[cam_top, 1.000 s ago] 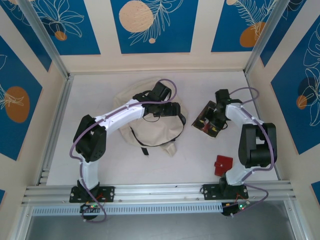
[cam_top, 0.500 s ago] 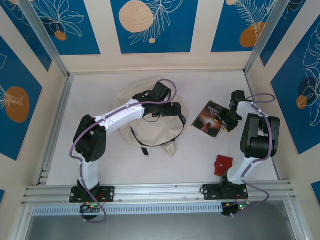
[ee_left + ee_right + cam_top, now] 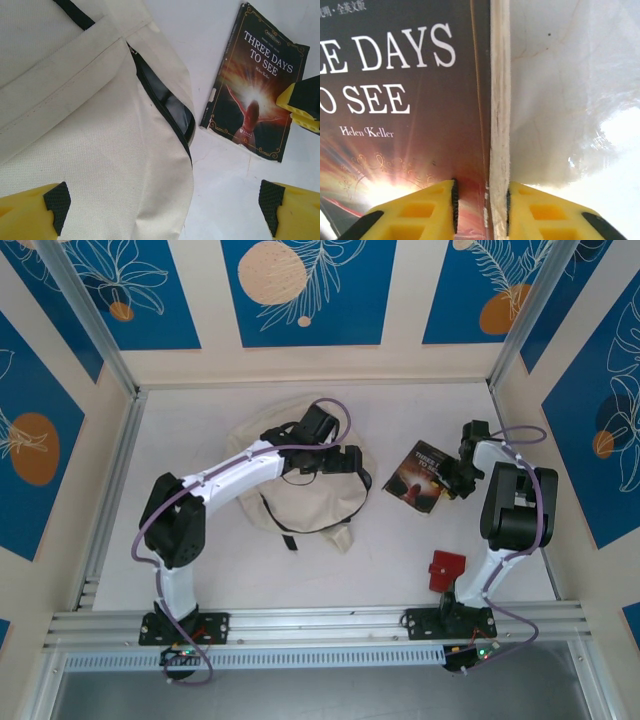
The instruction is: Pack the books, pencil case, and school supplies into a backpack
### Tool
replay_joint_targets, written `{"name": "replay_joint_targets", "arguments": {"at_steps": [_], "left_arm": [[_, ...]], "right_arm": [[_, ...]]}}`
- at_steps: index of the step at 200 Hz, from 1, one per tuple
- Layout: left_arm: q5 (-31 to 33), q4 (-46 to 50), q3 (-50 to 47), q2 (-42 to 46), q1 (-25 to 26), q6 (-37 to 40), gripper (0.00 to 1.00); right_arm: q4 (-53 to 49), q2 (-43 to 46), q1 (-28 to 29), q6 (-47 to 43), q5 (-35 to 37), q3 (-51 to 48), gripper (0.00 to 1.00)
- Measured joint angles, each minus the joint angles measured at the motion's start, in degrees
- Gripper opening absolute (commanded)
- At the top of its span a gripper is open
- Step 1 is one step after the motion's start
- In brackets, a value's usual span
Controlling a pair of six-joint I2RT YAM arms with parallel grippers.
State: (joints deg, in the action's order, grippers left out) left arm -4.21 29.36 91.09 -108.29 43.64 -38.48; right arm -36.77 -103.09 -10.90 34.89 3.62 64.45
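Observation:
The cream backpack (image 3: 312,508) lies flat mid-table, and its dark zipper mouth (image 3: 176,116) gapes slightly at the right edge. My left gripper (image 3: 345,460) hovers over that edge, open wide, with one fingertip (image 3: 55,206) above the fabric and the other above bare table. To the right lies a black book (image 3: 420,478), "Three Days to See" (image 3: 255,100). My right gripper (image 3: 452,478) is at its right edge. In the right wrist view the gripper (image 3: 481,210) is closing on the book (image 3: 395,100), with one pad on the cover and one against the page block.
A small red object (image 3: 446,570) lies near the right arm's base. A dark backpack strap (image 3: 290,538) trails toward the front. Metal frame rails (image 3: 110,490) and patterned walls close in the table. Bare white tabletop (image 3: 340,570) lies in front of the backpack.
My right gripper swung from above the book to its right edge and is closing on it. My left gripper opened wider over the backpack's edge.

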Motion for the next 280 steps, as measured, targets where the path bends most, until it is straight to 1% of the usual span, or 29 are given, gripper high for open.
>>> {"name": "replay_joint_targets", "arguments": {"at_steps": [15,24,30,48,60,75,97,119,169,212,256,280], "left_arm": [[0.0,0.0,0.0,0.0,0.0,0.0,0.98],[0.0,0.0,0.0,0.0,0.0,0.0,0.98],[0.0,0.0,0.0,0.0,0.0,0.0,0.98],[-0.1,-0.1,-0.2,0.0,-0.1,0.0,0.98],[-0.3,-0.2,-0.5,0.1,-0.4,0.0,0.98],[-0.7,-0.5,-1.1,0.3,-0.9,0.0,0.98],[-1.8,-1.3,-2.8,1.3,-1.7,0.0,0.98],[-3.1,-2.4,-4.4,2.7,-3.2,-0.2,0.98],[-8.1,-6.0,-6.8,5.4,-6.5,-0.5,0.98],[-15.6,-10.6,-9.0,5.9,-9.2,-1.1,0.98],[-23.8,-16.1,-9.3,5.9,-11.1,-1.8,0.98],[-27.2,-20.4,-10.7,5.9,-11.9,-3.1,0.98]], "right_arm": [[0.1,0.1,0.0,-0.5,-0.2,0.1,0.16],[0.1,0.2,0.0,-0.7,-0.1,0.1,0.11],[0.1,0.4,0.0,-0.9,-0.2,0.1,0.09],[0.1,1.2,0.2,-1.0,-0.2,0.1,0.08],[0.1,1.8,0.3,-1.1,-0.2,0.0,0.04],[0.5,3.0,0.4,-1.1,-0.3,-0.5,0.03],[2.0,6.4,0.4,-1.2,-1.8,-2.0,0.00],[3.9,11.1,0.4,-1.4,-4.5,-3.7,0.00],[9.2,21.8,0.2,-1.4,-14.6,-6.9,0.00],[13.9,28.5,0.0,-1.3,-25.8,-8.0,0.00],[17.9,29.3,0.9,-0.1,-37.7,-8.3,0.00],[19.9,27.8,2.8,0.5,-42.8,-8.9,0.00]]}}
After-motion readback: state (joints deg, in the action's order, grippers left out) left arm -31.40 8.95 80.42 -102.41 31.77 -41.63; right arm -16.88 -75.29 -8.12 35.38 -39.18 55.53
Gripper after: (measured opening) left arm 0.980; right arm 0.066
